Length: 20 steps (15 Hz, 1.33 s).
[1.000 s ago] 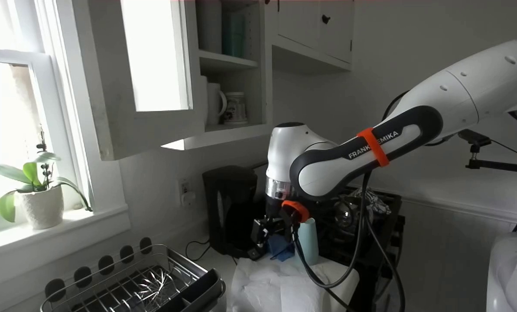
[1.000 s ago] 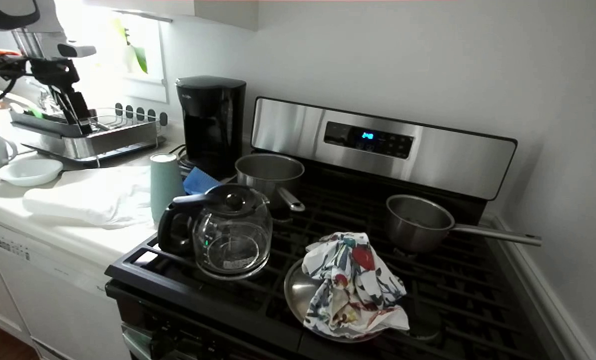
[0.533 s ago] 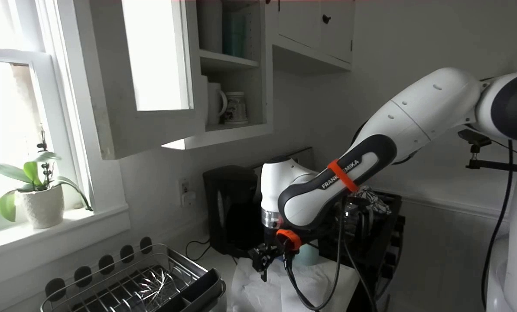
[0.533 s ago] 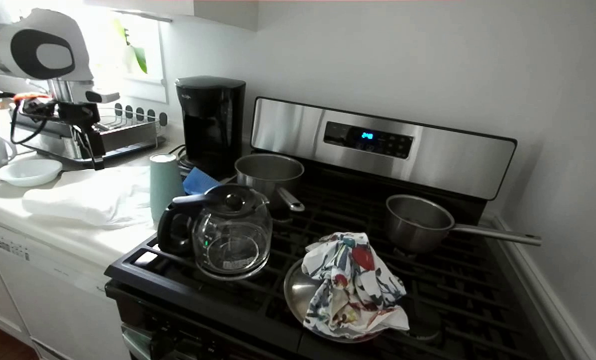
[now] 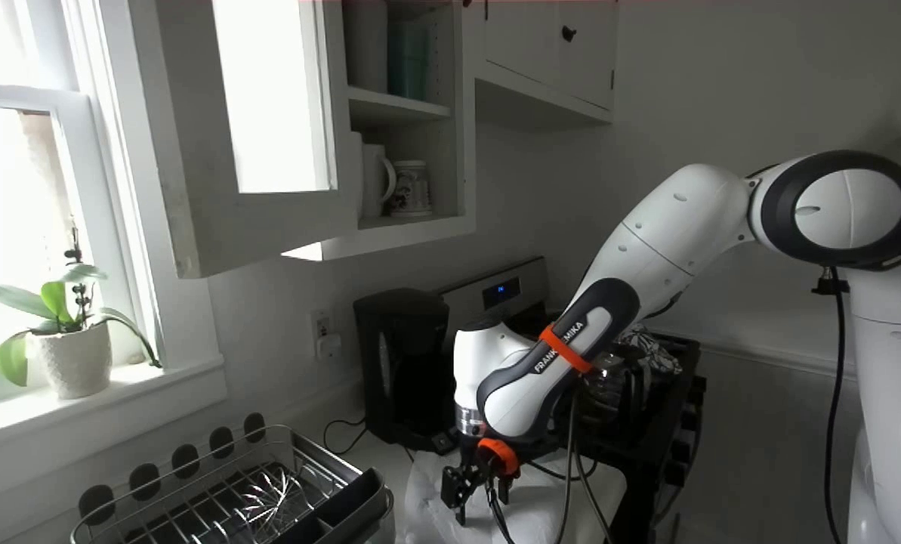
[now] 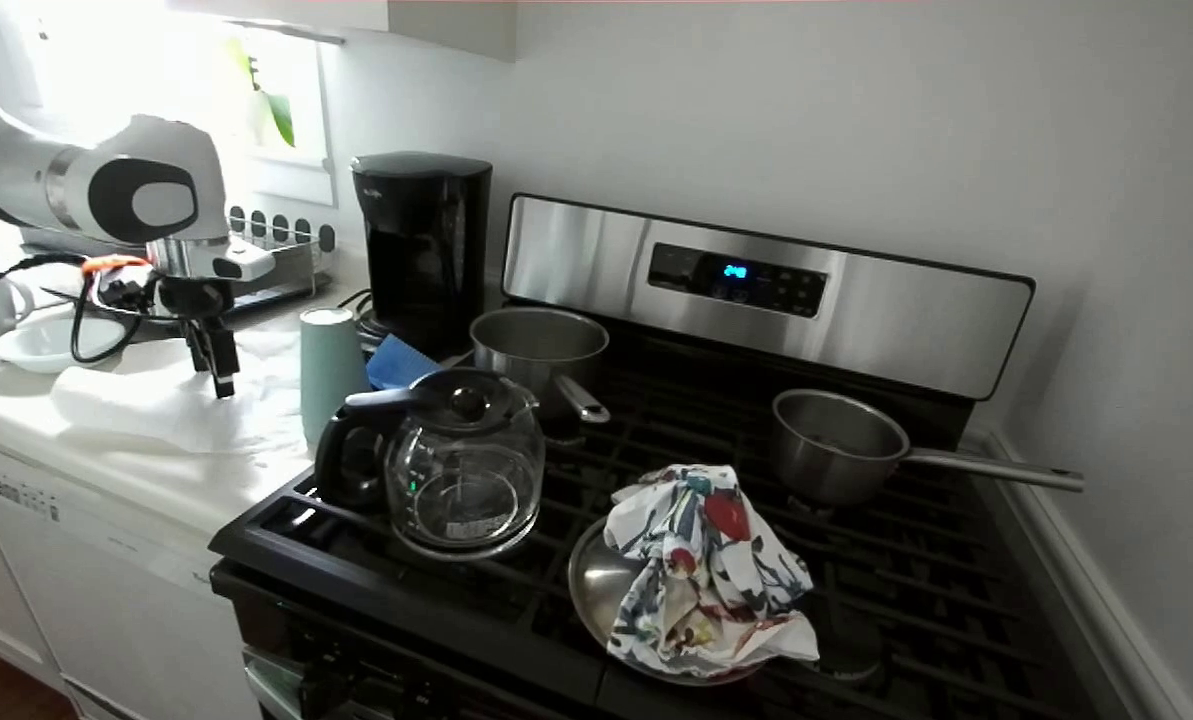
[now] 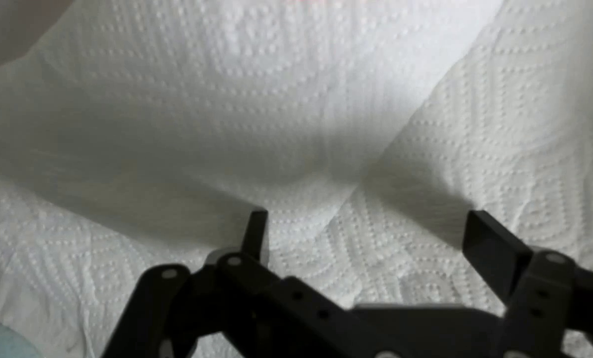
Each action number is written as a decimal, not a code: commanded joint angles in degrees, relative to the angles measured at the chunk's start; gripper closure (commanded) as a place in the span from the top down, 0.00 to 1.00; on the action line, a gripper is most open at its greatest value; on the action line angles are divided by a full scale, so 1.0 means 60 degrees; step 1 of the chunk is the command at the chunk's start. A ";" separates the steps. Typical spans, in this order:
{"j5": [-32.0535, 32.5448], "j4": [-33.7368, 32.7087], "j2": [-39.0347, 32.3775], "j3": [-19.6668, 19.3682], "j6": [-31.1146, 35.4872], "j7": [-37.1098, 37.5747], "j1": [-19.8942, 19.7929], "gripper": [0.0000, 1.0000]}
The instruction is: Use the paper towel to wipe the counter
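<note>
The paper towel [image 6: 146,410] is a white crumpled sheet lying on the white counter [image 6: 246,490], near its front edge. It also shows in another exterior view [image 5: 544,502], partly hidden by my arm and cables. In the wrist view the embossed towel [image 7: 296,114] fills most of the picture, with a fold running diagonally. My gripper [image 7: 367,219] is open, its fingers wide apart with only towel below and between them, and nothing held. It points down just over the towel in both exterior views [image 5: 482,510] [image 6: 212,382]. Whether the fingertips touch the towel I cannot tell.
A pale blue cup [image 6: 332,375] stands close beside the towel, its edge showing in the wrist view [image 7: 0,340]. A blue object [image 6: 398,362], coffee maker [image 6: 421,250] and glass carafe [image 6: 466,470] are nearby. A dish rack [image 5: 344,472] and white bowl [image 6: 31,345] flank the towel.
My arm has come down and the gripper has dropped from above, near the dish rack and cup, to just over the towel. The towel and other objects look unmoved.
</note>
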<state>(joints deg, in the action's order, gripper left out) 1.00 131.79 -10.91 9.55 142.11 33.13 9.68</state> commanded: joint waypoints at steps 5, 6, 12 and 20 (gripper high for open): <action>-0.0249 -0.0308 -0.0332 -0.0430 -0.0399 -0.0115 0.0105 0.74; -0.0189 -0.0326 -0.0310 -0.0488 -0.0476 -0.0068 0.0100 0.66; 0.0095 -0.0343 -0.0039 -0.0837 -0.1026 0.0230 0.0073 0.24; 0.0463 -0.0736 -0.0124 -0.0930 -0.2401 -0.0055 0.0047 0.00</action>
<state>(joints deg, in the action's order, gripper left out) 3.88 128.51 -10.73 3.65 130.03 33.76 9.84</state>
